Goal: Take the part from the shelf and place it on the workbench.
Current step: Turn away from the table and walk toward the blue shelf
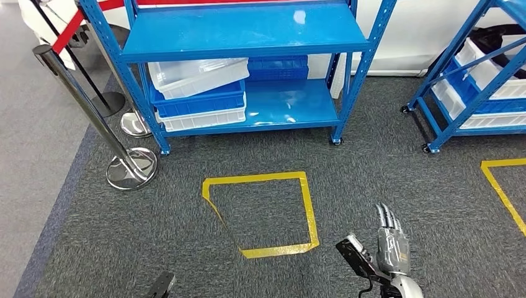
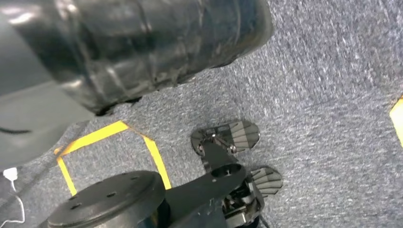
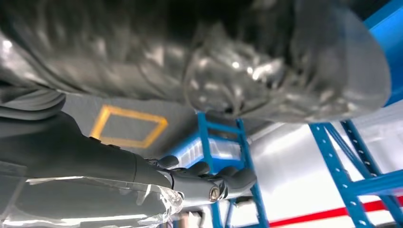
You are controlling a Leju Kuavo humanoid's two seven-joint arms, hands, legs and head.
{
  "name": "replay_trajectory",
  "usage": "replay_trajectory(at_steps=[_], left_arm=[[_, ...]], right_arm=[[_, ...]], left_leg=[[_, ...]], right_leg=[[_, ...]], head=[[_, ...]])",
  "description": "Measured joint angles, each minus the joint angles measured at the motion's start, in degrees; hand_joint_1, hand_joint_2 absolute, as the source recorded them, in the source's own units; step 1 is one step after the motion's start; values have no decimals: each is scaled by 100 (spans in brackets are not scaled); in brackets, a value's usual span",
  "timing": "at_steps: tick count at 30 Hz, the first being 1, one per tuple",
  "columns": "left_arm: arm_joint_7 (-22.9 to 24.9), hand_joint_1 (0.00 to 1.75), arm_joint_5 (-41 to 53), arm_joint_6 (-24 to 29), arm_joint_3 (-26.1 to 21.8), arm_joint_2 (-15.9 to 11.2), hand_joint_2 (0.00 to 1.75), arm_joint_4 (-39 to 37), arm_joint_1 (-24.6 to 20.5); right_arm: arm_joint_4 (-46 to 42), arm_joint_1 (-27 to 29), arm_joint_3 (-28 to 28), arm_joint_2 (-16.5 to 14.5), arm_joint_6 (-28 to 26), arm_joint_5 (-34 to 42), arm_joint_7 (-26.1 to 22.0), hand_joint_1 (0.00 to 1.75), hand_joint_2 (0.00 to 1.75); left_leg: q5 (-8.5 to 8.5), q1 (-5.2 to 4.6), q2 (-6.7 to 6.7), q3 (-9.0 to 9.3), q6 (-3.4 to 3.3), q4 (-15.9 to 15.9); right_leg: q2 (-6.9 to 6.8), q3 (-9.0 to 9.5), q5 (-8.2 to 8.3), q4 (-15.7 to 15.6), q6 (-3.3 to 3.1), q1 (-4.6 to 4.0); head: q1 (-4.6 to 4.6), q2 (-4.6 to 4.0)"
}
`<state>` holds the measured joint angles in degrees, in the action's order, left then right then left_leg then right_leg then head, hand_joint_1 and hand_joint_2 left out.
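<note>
Still early, I judge: right hand [image 1: 389,243] at five o'clock, fingers straight, holding nothing; left hand's state I cannot tell; shelf [image 1: 248,43] at twelve, unreached.

Glossy blue painted metal shelf [image 1: 248,40], translucent plastic bins [image 1: 198,76], rough grey carpet [image 1: 372,174], polished chrome stanchion [image 1: 80,99]

The right shelf [image 1: 471,74] is cut off by the head view's edge, as is the left hand [image 1: 162,287]. A blurred dark cover [image 3: 199,52] hides much of the right wrist view.
</note>
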<state>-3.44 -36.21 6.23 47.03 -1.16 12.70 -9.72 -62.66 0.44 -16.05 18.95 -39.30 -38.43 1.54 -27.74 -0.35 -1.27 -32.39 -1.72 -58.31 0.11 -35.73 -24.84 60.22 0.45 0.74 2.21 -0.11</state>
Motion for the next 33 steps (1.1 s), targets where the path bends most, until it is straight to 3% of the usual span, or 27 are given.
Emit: replay_trajectory(at_steps=[4, 7, 8, 9, 10, 12, 14, 16, 19, 20, 22, 24, 25, 26, 28, 30, 33], left_arm=[[27, 0, -43, -11, 1, -1, 0, 0, -28], [56, 0, -49, -20, 1, 11, 0, 0, -57], [67, 0, -51, -22, 2, 14, 0, 0, -57], [74, 0, -52, -21, 2, 15, 0, 0, -55], [78, 0, -55, -21, 3, 15, 0, 0, -58], [82, 0, -58, -20, 3, 15, 0, 0, -82], [94, 0, -59, -21, 4, 16, 0, 0, -121], [114, 0, -51, -22, 8, 20, 0, 0, -145], [135, 0, 12, -28, 10, 32, 0, 0, -132], [127, 0, 54, -35, 15, 37, 0, 0, -124], [92, 0, 121, -43, 42, 44, 0, 0, -105], [82, 0, 138, -40, 68, 53, 0, 0, -68], [93, 0, 137, -39, 73, 63, 0, 0, -45], [107, 0, 133, -38, 73, 75, 0, 0, -28], [165, 0, 125, -38, 74, 94, 0, 0, -21], [293, 0, 118, -38, 76, 98, 0, 0, -38], [526, 0, 96, -20, 79, 91, 0, 0, -54]], right_arm=[[1197, -134, 1538, -432, -11, -222, -911, 0, 0], [2148, -270, 2463, -677, 2, 42, -1145, 0, 0], [2433, -298, 2707, -754, 8, 68, -1133, 0, 0], [2710, -326, 2919, -828, 15, 70, -1092, 0, 0], [2982, -353, 3117, -900, 18, 30, -1008, 0, 0], [3448, -393, 3439, -1050, 11, -165, -743, 0, 0], [3760, -416, 3587, -1172, 2, -428, -437, 0, 0], [4025, -455, 3665, -1261, 13, -565, -188, 0, 0], [4344, -500, 3846, -1354, 172, -570, 241, 0, 0], [4424, -513, 3903, -1377, 254, -564, 388, 0, 0], [4582, -528, 4009, -1425, 412, -597, 651, 0, 0], [4715, -524, 4068, -1480, 589, -694, 854, 0, 0], [4768, -523, 4078, -1507, 682, -745, 934, 0, 0], [4809, -524, 4080, -1532, 763, -784, 994, 0, 0], [4878, -543, 4093, -1577, 905, -810, 1063, 0, 0], [4936, -571, 4119, -1631, 1072, -759, 1072, 0, 0], [5001, -579, 4182, -1745, 1438, -519, 1001, 0, 0]], left_leg=[[-134, 2, 39, -59, 124, -148], [-560, 47, 86, -553, 222, -1119], [-635, 63, 88, -735, 242, -1426], [-605, 75, 88, -838, 256, -1562], [-455, 83, 88, -826, 260, -1462], [-4, 86, 89, -536, 229, -750], [206, 56, 90, -251, 162, -132], [170, 19, 88, -173, 104, 15], [190, 54, 90, -65, 9, 138], [197, 70, 96, -19, -26, 183], [174, 63, 106, 27, -78, 200], [137, 55, 106, 50, -95, 181], [114, 54, 102, 66, -89, 166], [86, 58, 96, 82, -76, 143], [4, 53, 80, 90, -21, 55], [-68, 37, 64, 69, 45, -28], [-86, 39, 57, 72, 15, -43]], right_leg=[[-4, 56, -18, -69, -99, 36], [-27, 108, -57, -88, -166, 49], [-25, 116, -70, -87, -176, 47], [-15, 128, -83, -86, -179, 47], [0, 149, -98, -85, -175, 49], [30, 212, -137, -85, -149, 53], [47, 245, -169, -82, -101, 47], [55, 247, -178, -96, -39, 48], [41, 252, -258, -18, 48, 45], [36, 170, -365, 175, 65, 40], [33, -187, -667, 859, 84, 44], [32, -510, -782, 1385, 108, 51], [31, -536, -685, 1371, 117, 59], [30, -451, -497, 1144, 123, 70], [29, -142, -153, 432, 122, 84], [39, 36, -65, 60, 77, 77], [55, 55, -86, 48, 19, 49]], head=[[13, 0], [38, 0], [38, 0], [38, 0], [39, 0], [40, 0], [39, 0], [37, 0], [21, 0], [9, 0], [-10, 0], [-14, 0], [-14, 0], [-15, 0], [-21, 0], [-23, 0], [-17, 0]])
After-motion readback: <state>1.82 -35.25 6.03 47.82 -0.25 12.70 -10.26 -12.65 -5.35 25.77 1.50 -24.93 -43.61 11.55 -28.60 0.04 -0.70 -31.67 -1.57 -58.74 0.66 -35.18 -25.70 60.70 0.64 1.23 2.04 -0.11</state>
